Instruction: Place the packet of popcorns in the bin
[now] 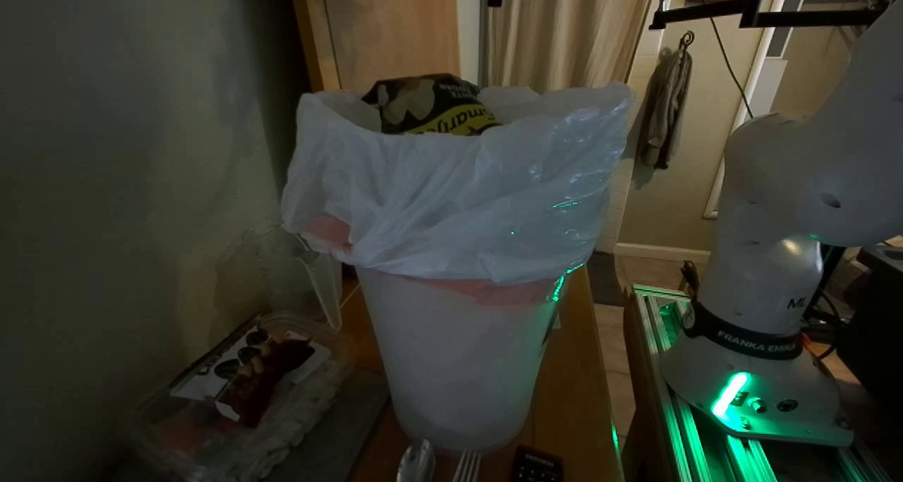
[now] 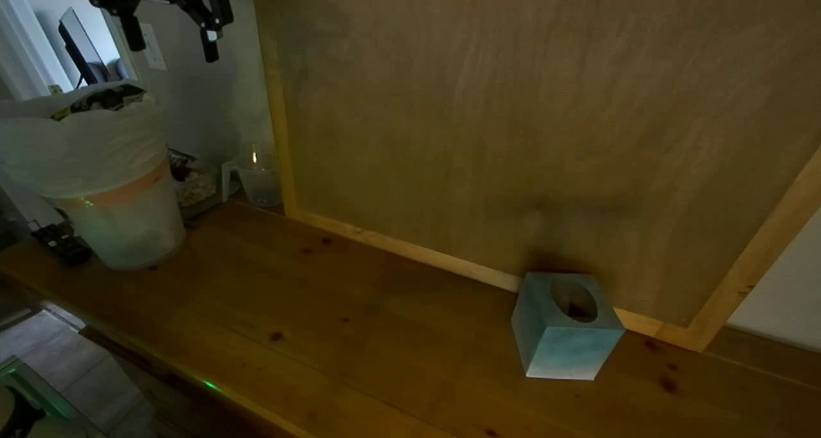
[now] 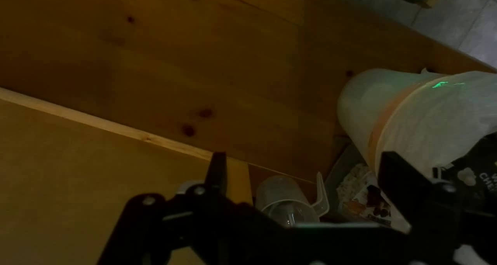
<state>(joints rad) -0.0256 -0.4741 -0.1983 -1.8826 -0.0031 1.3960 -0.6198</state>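
Where the desk [image 2: 359,322] starts at far left: a black device [image 2: 62,242], just beside the bin [image 2: 138,233].
Bin: white, upright, a translucent bag [image 2: 90,156] folded over its rim.
Packet of popcorns [image 1: 434,108]: in the bin's bagged mouth, dark-and-yellow top poking above the rim in both exterior views.
Gripper [image 2: 173,42]: in an exterior view above and right of the packet, clear of it, jaws wide apart.
Clear plastic pack [image 2: 195,191]: right of the bin.
Jug [image 2: 260,188]: translucent, upright, handle toward the bin.
Wooden panel [image 2: 481,124]: along the desk's back.
Pale blue box [image 2: 567,351]: at right, hole on top, near the panel.
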